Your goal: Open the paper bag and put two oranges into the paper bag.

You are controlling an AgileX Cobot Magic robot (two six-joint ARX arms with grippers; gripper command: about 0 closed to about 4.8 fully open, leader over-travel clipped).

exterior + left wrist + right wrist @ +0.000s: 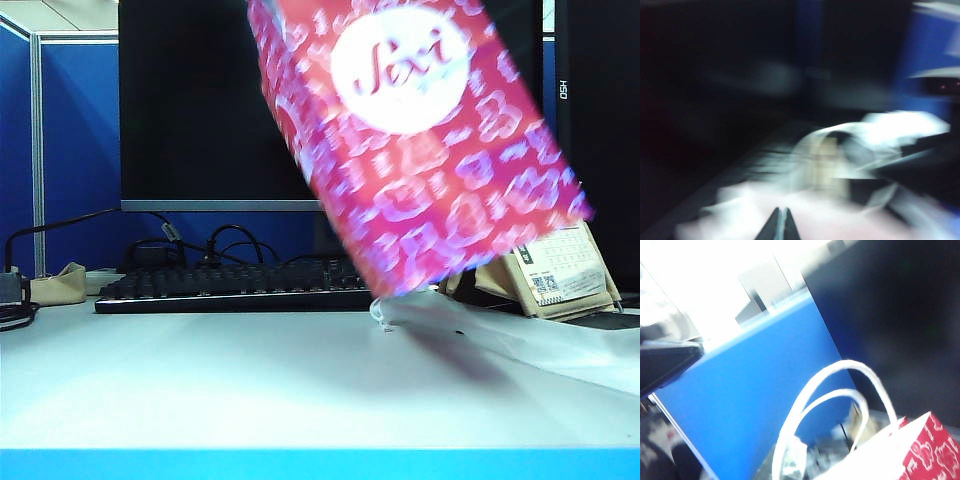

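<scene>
Paper bag (pixel 420 150) hangs tilted above the table's (pixel 200 380) right side, apparently mid-lift toward opening; left gripper (pixel 779 225) clenched on the bag above the table; right gripper open, not gripping the bag; oranges unseen; next: stand it, spread its mouth.

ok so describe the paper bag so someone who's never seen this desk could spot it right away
Look at the white desk in front of the dark monitor and black keyboard. Tilted above its right half, lifted off the surface, is the paper bag. Unlike the tan card packet behind it, it is magenta-red with pale outline prints, a big white round logo and white loop handles.
</scene>
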